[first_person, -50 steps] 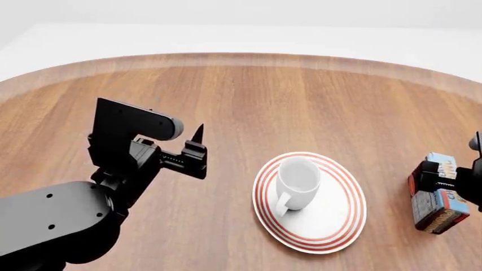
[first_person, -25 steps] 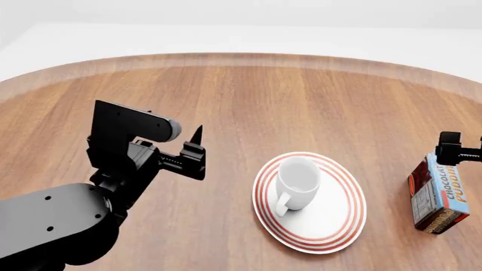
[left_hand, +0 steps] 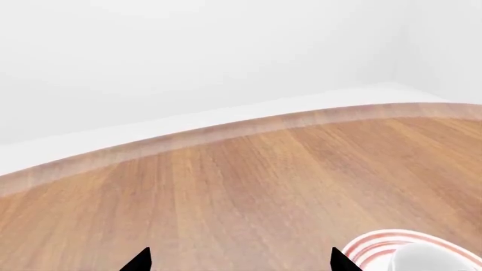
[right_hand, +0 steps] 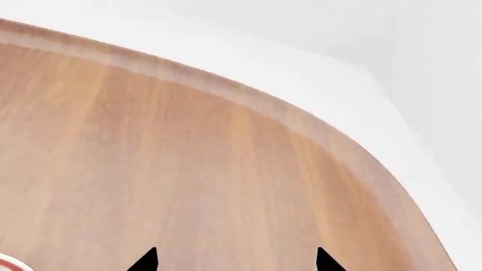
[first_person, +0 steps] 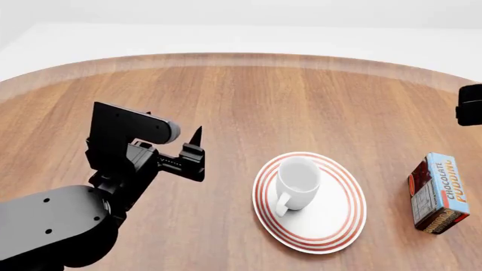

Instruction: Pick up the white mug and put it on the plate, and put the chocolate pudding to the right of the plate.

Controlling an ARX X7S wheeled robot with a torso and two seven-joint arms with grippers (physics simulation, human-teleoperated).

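White mug (first_person: 298,182): glossy ceramic, upright, standing on the plate, slightly toward the plate's far-left part; loop handle pointing toward the robot. Interior appears empty. In the left wrist view only its rim shows at the frame edge.

Plate (first_person: 342,217): round, white, concentric red rings at the rim; flat on the table; holds the mug and nothing else.

Chocolate pudding (first_person: 438,193): small box, light blue lettered face up, dark side panels; rests on the table to the right of the plate, near but not touching it; free of any gripper.

Table (first_person: 301,107): round wooden top with a pale edge band.

Left gripper (left_hand: 237,261): two dark fingertips visible well apart, nothing between them; hangs over bare wood left of the plate.

Right gripper (right_hand: 235,259): fingertips spread, empty; looks onto bare table near the far right edge. In the head view only a dark fragment of the right arm shows at the right border, above and apart from the pudding.

Step in hand, by judgement: both placements look complete as things lie. The next move calls for little more than drawing both arms clear without brushing the box or the plate.
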